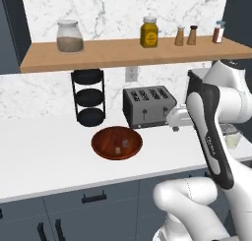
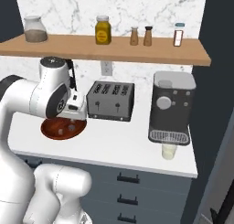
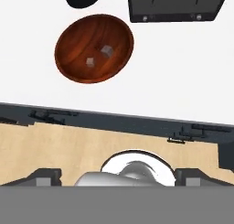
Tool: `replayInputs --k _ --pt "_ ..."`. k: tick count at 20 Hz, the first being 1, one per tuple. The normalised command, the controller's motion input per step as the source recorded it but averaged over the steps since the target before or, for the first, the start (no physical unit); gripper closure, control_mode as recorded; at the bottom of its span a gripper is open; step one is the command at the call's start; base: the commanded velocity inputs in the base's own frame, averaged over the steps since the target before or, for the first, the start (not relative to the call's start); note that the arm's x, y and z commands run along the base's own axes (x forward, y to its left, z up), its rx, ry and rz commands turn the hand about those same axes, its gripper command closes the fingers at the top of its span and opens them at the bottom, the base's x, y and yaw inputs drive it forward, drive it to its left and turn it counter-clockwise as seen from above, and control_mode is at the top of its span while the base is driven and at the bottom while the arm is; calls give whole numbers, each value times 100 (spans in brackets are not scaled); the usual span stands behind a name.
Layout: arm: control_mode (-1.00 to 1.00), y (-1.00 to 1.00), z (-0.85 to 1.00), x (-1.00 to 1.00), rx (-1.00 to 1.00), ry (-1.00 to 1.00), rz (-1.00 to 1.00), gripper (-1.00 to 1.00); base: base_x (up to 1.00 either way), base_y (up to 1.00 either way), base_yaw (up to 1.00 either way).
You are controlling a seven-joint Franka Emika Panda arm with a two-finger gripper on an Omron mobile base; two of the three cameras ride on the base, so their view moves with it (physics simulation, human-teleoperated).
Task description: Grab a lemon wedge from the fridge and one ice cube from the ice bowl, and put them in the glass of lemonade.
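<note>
Reddish-brown and glossy, the wide shallow wooden ice bowl (image 3: pixel 94 48) sits on my white table (image 3: pixel 183 72), and inside it I count two tiny pale grey translucent ice cubes (image 3: pixel 107 50), lying a little apart on the bowl's floor. From the left base view the same bowl (image 1: pixel 117 142) rests near the table's front half, just ahead of the black three-tier round rack (image 1: pixel 88 97) and the dark grey four-slot toaster (image 1: pixel 148 106). My jaws (image 3: pixel 117 176) stand spread wide, the two dark finger tips (image 3: pixel 43 176) far apart at the bottom of my hand view, nothing between them. I hover back from the bowl, out past the table's front edge, over the dark blue drawers (image 3: pixel 114 122) and the pale wooden floor (image 3: pixel 59 145).

Over on the right, the small clear glass of lemonade (image 2: pixel 169 151) stands on the table just in front of the grey coffee machine (image 2: pixel 172 108), well apart from the bowl (image 2: pixel 61 129). In the left base view that glass (image 1: pixel 230 135) peeks out behind my forearm.

Above it all runs the wooden wall shelf (image 2: pixel 105 49), carrying a glass jar of brown grains (image 2: pixel 35 29), a yellow-filled jar (image 2: pixel 103 30), two shakers (image 2: pixel 140 36) and a small red bottle (image 2: pixel 178 34).
</note>
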Motion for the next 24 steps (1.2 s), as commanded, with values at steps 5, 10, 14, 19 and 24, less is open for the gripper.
replayInputs --k 5,10,14,19,24 --pt "-100 0 0 20 0 3 0 -100 60 26 -1" --pt "-100 6 -14 67 0 13 -5 -100 0 0 0" --pt "-100 49 -44 38 -4 10 -18 -100 0 0 0" --pt "-100 56 -60 67 -4 1 0 -100 0 0 0" --pt "-100 17 -62 46 5 0 24 -100 0 0 0"
